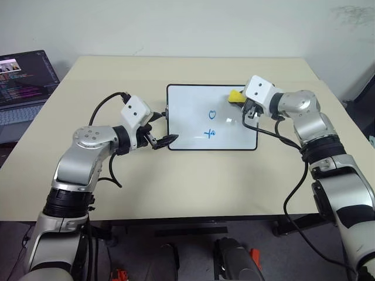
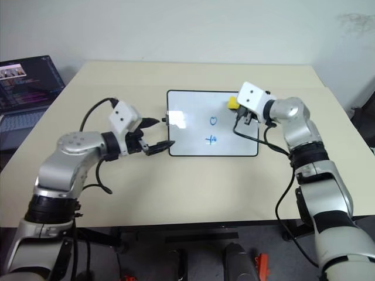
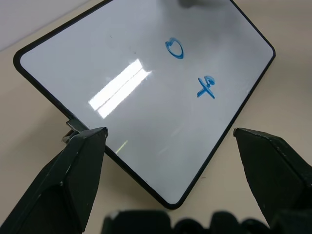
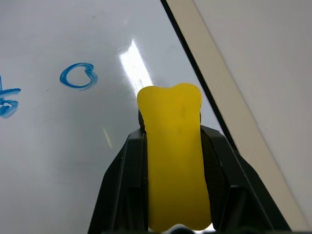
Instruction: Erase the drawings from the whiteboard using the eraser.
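The whiteboard (image 1: 187, 126) lies flat in the middle of the table. Two blue drawings remain on it, a small circle (image 1: 213, 114) and below it a cross-like mark (image 1: 210, 133). My right gripper (image 1: 242, 101) is shut on the yellow eraser (image 1: 235, 95), which sits over the board's far right corner; whether it touches the surface I cannot tell. In the right wrist view the eraser (image 4: 174, 161) is pinched between both fingers, with the circle (image 4: 78, 76) off to one side. My left gripper (image 1: 164, 129) is open, held in the air by the board's left side.
An open laptop (image 1: 23, 82) stands at the far left, off the table's corner. The beige table (image 1: 193, 181) runs wide around the board, and its front edge lies close to me. Black cables hang from both wrists.
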### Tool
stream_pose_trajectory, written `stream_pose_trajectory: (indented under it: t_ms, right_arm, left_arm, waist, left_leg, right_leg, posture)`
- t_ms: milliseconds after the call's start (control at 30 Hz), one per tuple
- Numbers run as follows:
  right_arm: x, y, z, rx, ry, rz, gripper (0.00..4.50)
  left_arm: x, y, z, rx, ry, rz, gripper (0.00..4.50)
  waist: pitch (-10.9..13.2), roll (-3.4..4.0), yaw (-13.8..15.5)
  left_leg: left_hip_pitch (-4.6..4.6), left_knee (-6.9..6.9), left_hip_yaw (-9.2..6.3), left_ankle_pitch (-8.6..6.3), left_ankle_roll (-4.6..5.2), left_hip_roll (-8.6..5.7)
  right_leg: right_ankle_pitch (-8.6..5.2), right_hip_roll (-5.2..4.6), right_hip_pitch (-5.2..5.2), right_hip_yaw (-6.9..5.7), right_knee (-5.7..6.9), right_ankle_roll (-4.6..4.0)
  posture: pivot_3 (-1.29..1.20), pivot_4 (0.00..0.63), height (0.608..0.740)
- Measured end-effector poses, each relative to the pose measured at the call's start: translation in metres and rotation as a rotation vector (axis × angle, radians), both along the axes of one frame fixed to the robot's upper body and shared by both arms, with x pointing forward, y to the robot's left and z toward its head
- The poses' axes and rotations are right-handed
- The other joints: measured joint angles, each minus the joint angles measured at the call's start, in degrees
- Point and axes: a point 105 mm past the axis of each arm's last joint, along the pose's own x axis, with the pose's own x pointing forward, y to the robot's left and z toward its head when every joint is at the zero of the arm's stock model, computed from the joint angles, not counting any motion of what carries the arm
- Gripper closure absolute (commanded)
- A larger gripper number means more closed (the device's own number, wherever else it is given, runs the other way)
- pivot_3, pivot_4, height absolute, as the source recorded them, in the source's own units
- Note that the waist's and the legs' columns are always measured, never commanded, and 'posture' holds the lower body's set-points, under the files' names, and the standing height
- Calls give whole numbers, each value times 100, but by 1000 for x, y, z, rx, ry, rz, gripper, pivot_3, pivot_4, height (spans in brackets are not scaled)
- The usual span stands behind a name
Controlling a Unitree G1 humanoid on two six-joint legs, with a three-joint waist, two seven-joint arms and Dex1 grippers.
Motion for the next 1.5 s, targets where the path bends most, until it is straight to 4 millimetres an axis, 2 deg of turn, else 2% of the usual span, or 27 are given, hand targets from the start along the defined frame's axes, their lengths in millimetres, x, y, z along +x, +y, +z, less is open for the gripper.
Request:
stream_pose_trajectory:
  t_ms: [167, 633, 800, 967, 1167, 1300, 1500]
  right_arm:
    - [-1, -2, -7, -12, 20, -4, 3399]
    - [-1, -29, -5, -88, 0, -63, 3399]
    - [-1, -23, -6, -82, 4, -44, 3399]
    - [-5, -2, -7, -38, 25, 29, 3399]
    - [-15, 11, 5, -6, 22, 114, 3399]
    - [-19, 12, 10, -11, 18, 134, 3399]
    - [-27, 4, 6, -51, 37, 141, 3399]
  left_arm:
    - [-1, 0, 2, 9, -2, -14, 0]
    - [-2, 0, 4, 28, -9, -26, 0]
    - [-2, 0, 4, 30, -14, -26, 0]
    - [-2, -1, 4, 31, -14, -28, 0]
    - [-2, -1, 4, 32, -14, -28, 0]
    - [-2, 0, 4, 33, -15, -28, 0]
    - [-2, 1, 4, 41, -11, -31, 0]
  waist:
    - [1, -1, 28]
    - [0, -1, 56]
    - [0, -1, 56]
    - [1, -1, 60]
    - [1, -1, 69]
    - [0, -1, 70]
    - [0, -1, 71]
  left_leg:
    - [-1, 0, 1, 0, 0, 0]
    - [-1, 0, 3, 0, 0, 0]
    - [-1, 1, 3, 0, 0, 0]
    - [-1, 1, 2, 0, 0, 0]
    - [-1, 2, 1, 0, 0, 0]
    - [-1, 3, 0, 0, 0, 0]
    - [-1, 3, 1, 0, 0, 0]
  right_leg:
    - [0, -1, -1, -1, -1, 0]
    - [0, -1, -1, 1, 0, 0]
    - [0, -1, 0, 2, 0, 1]
    - [3, 0, 0, 0, 1, 6]
    - [4, -1, 0, -1, 1, 7]
    - [2, -1, 1, -2, 1, 3]
    - [2, -1, 0, -2, 2, 3]
  posture:
    - [0, 150, 740]
    - [0, 150, 740]
    - [0, 150, 740]
    - [0, 150, 740]
    - [0, 150, 740]
    - [0, 150, 740]
    - [0, 150, 740]
